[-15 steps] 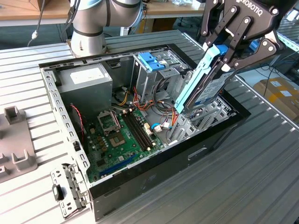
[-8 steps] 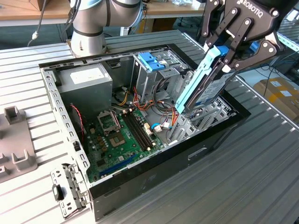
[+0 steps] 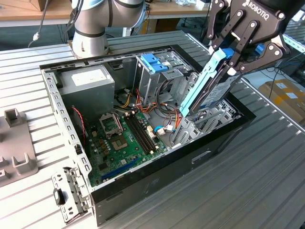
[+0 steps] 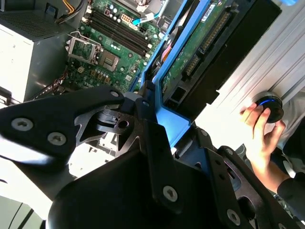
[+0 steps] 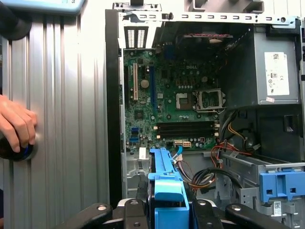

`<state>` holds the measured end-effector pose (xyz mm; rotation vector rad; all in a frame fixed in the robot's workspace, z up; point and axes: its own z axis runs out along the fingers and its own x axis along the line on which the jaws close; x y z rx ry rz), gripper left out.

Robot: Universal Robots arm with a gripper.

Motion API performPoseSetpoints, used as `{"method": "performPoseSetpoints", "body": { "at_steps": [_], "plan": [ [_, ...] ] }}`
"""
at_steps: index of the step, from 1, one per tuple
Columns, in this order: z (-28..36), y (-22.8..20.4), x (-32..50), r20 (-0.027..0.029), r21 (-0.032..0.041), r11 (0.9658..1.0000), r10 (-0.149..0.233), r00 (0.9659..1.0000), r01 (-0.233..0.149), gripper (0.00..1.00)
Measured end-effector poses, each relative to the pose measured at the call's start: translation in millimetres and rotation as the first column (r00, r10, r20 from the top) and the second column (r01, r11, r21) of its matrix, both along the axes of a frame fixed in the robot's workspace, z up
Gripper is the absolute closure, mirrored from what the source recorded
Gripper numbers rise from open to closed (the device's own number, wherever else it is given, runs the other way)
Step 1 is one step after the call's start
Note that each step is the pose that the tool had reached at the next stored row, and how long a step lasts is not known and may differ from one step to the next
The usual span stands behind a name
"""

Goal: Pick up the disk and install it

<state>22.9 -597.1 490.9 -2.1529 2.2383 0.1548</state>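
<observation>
Gripper (image 3: 230,58), jaws clamped on the disk (image 3: 209,88), holds it tilted at 2 o'clock in the exterior view, over the open computer case (image 3: 157,183). Cables (image 3: 167,114) crowd beneath; motherboard (image 3: 126,138) inside at 7 o'clock.

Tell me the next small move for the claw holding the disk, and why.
Probably ease the disk a little lower along its own tilt. The claw is shut on its upper end. The disk leans steeply, and its lower end hangs just above the grey drive bay at the exterior view's right of the open computer case, not yet seated there.
</observation>
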Motion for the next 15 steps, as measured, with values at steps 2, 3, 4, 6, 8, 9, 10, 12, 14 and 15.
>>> {"method": "performPoseSetpoints", "body": {
  "at_steps": [2, 3, 4, 6, 8, 9, 10, 12, 14, 15],
  "plan": [
    [-1.0, -0.6, 1.1, 0.0, 0.0, 1.0, 0.0, 1.0, 0.0, 0.63],
    [-1.3, -0.7, 1.3, 0.0, 0.0001, 1.0, 0.0, 1.0, 0.0, 0.63],
    [-1.5, -0.9, 1.6, 0.0, 0.0, 1.0, 0.0, 1.0, 0.0, 0.63],
    [-2.5, -1.4, 2.4, 0.0, 0.0001, 1.0, 0.0, 1.0, 0.0, 0.63],
    [-3.1, -1.7, 3.0, 0.0, 0.0, 1.0, 0.0, 1.0, 0.0, 0.63],
    [-3.5, -1.9, 3.3, 0.0, 0.0001, 1.0, 0.0, 1.0, 0.0, 0.63],
    [-3.8, -2.1, 3.5, 0.0, 0.0001, 1.0, 0.0, 1.0, 0.0, 0.63],
    [-4.5, -2.5, 3.9, 0.0, 0.0, 1.0, 0.0, 1.0, 0.0, 0.63],
    [-5.3, -2.9, 4.6, 0.0, 0.0001, 1.0, 0.0, 1.0, 0.0, 0.63],
    [-5.6, -3.1, 4.9, 0.0, 0.0, 1.0, 0.0, 1.0, 0.0, 0.63]
  ]
}}
